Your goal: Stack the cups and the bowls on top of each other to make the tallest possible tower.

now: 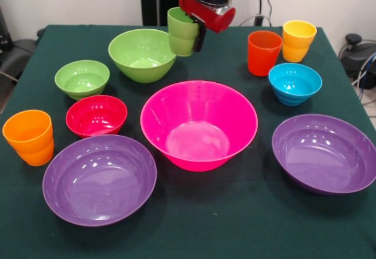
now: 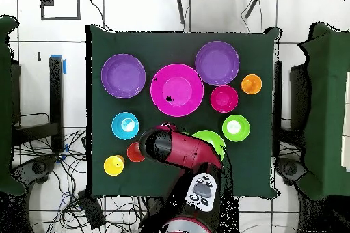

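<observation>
We see the gripper [image 1: 189, 31] raised above the far middle of the green-covered counter [image 1: 235, 224], closed on the rim of the green cup [image 1: 183, 32], which hangs clear of the cloth, upright with a slight tilt. The cup sits just beside the right rim of the medium light-green bowl [image 1: 141, 54] in the front view. To the left of that bowl stands the small light-green bowl [image 1: 82, 78], and nearer to us the red bowl [image 1: 96, 115]. The orange cup [image 1: 29, 137] stands at the left edge.

The large hot-pink bowl [image 1: 198, 124] rests open side up in the middle of the counter, empty, with nothing stacked in it. One purple bowl [image 1: 99, 178] lies near left and the second purple bowl [image 1: 325, 152] near right, both apart from the pink one. On the far right, the red-orange cup [image 1: 263, 51] and the yellow-orange cup [image 1: 298, 40] stand side by side, and the blue bowl [image 1: 295, 83] sits just in front of them.

From overhead, the arm [image 2: 179, 149] covers the green cup and part of the medium light-green bowl.
</observation>
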